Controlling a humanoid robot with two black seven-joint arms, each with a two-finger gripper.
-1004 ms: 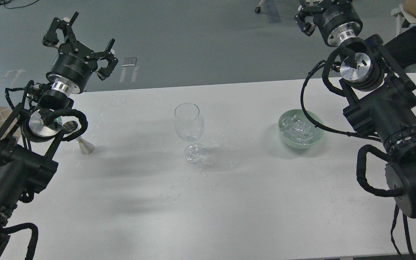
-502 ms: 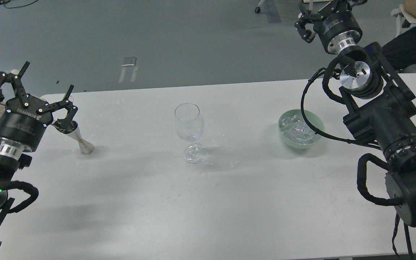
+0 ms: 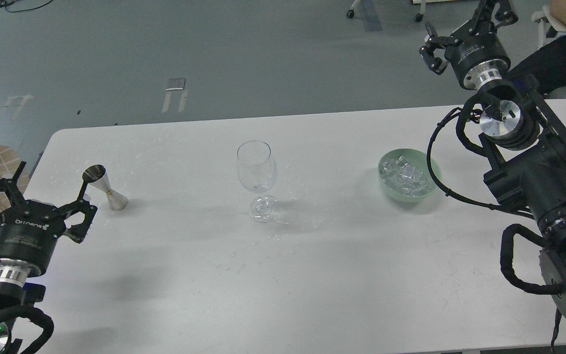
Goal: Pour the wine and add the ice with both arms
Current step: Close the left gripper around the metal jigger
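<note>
An empty clear wine glass (image 3: pixel 257 171) stands upright in the middle of the white table (image 3: pixel 283 275). A pale green bowl (image 3: pixel 433 183) to its right holds the ice (image 3: pixel 405 174), many small clear cubes. A small metal jigger (image 3: pixel 104 187) stands at the left. My left gripper (image 3: pixel 35 196) is open and empty, well above the table at its left edge, just left of and nearer than the jigger. My right gripper (image 3: pixel 465 24) is open and empty, held high beyond the table's far right edge, behind the bowl.
Small droplets are scattered on the table around the glass foot (image 3: pixel 263 209). A person's dark sleeve (image 3: pixel 565 54) shows at the top right behind my right arm. Grey floor lies beyond the table's far edge.
My left arm has swung down and back toward me, from high behind the jigger to the table's left edge. My right gripper has moved right and slightly down. Glass, bowl and jigger have not moved.
</note>
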